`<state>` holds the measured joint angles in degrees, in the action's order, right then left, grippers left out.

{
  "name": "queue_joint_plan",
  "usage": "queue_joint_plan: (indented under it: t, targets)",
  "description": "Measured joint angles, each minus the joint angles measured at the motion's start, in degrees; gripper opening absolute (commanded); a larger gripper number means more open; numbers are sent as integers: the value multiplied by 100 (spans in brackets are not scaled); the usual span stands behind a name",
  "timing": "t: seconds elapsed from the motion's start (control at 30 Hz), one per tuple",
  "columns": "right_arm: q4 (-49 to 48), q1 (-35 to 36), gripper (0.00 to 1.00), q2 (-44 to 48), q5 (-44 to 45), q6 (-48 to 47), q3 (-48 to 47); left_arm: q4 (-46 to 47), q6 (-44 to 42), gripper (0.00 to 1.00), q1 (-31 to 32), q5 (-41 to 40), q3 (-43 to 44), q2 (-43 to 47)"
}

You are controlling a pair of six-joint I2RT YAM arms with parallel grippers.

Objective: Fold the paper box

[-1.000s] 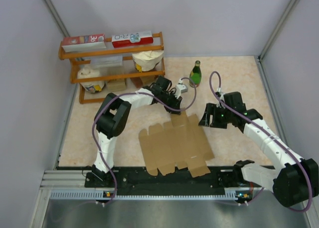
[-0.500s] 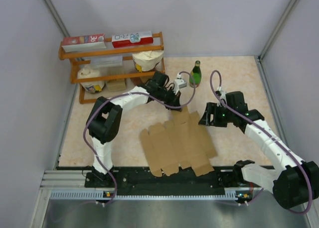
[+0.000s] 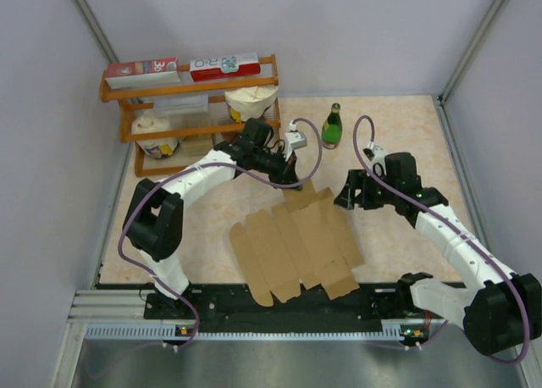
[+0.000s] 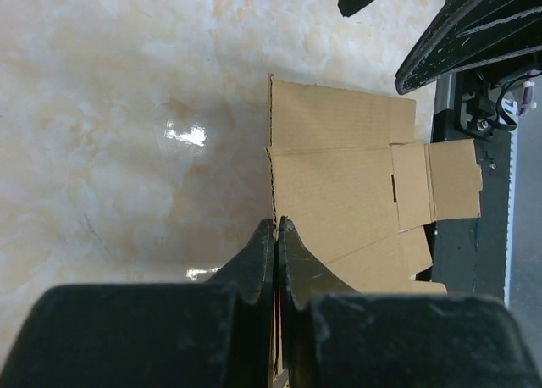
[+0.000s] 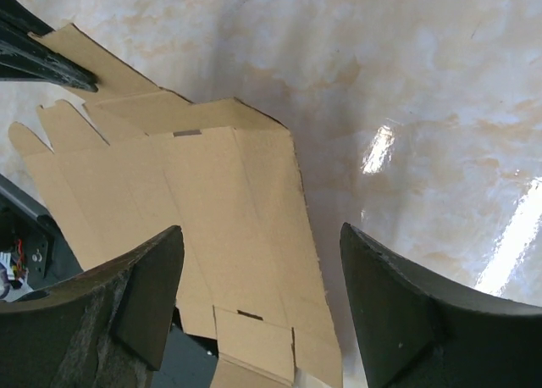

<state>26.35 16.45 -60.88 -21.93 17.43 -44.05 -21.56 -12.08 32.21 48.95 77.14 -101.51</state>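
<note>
From above: the paper box (image 3: pixel 296 244), a flat sheet, is held up off the desk (image 3: pixel 398 134) near my bases, with my left claw (image 3: pixel 292 185) at its far edge and my right claw (image 3: pixel 347 197) just beside it. Left wrist: my left claw is pinching the sheet's edge. Right wrist: my right claw is spread wide over the sheet.

Splayed right gripper (image 5: pixel 261 233) above paper box (image 5: pixel 216 189)

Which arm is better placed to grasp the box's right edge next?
Right. The right gripper hovers open near that edge; the left gripper is shut on the far edge of the paper box.
</note>
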Motion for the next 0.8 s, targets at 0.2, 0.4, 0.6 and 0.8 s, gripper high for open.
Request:
queue_joint_plan:
  t: [0.2, 0.4, 0.6, 0.8]
  targets:
    - [-544, -9, 72, 0, -352, -37, 463, -31, -31, 0, -310, 210, -188, 131]
    - [-1139, -9, 72, -7, -754, 90, 951, 13, -4, 0, -579, 505, -304, 302]
    - [-1871, -9, 71, -68, -1158, 273, 1182, 83, 13, 0, -588, 664, -369, 354]
    - [-2347, -9, 71, -153, -1458, 413, 1408, 151, 59, 0, -588, 741, -420, 354]
